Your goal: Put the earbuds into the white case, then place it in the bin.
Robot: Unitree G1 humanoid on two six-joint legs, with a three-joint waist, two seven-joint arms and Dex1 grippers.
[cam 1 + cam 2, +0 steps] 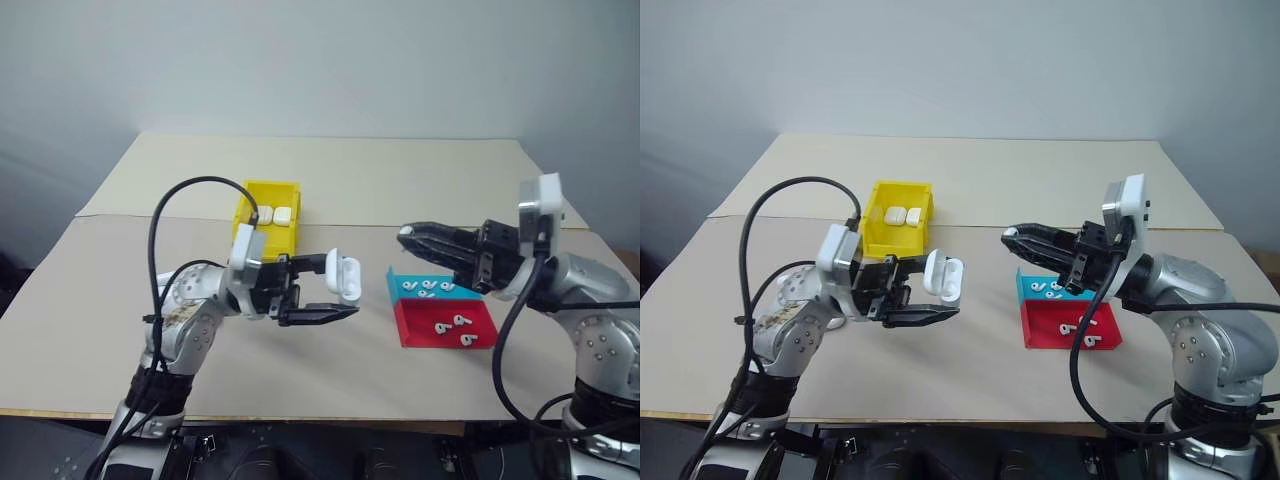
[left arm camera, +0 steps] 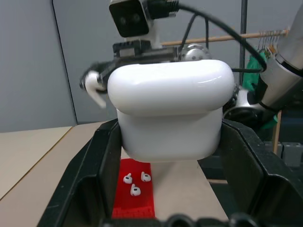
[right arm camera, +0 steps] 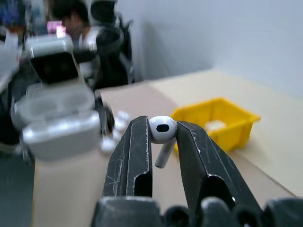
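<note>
left pincer (image 1: 335, 288) raised over the desk (image 1: 330, 370), pointing toward the right pincer, clamped on the white case (image 1: 344, 274): case held between the two black fingers (image 2: 87, 175), lid swung open, seen in the left wrist view from its rounded back. right pincer (image 1: 408, 238) lifted off the desk and aimed at the left one, narrow, pinching a single earbud (image 3: 162, 131) by its head at the very fingertips, stem hanging below the tips. small gap between earbud and open case, not touching; case off to the left of the right pincer's tips in the right wrist view, both empty wells facing it. under and slightly behind the right pincer, a red tray (image 1: 420, 326) with more earbuds (image 1: 459, 320) lying loose in it, and a teal tray (image 1: 400, 292) touching its far edge with several further earbuds (image 1: 428, 287). beyond the left pincer, well apart from it, the yellow bin (image 1: 287, 190) on the desk, holding two closed white cases (image 1: 273, 214) side by side. black cable (image 1: 155, 240) looping up from the left arm, another hanging from the right wrist. blurred person seated in the background past the case in the right wrist view.
</note>
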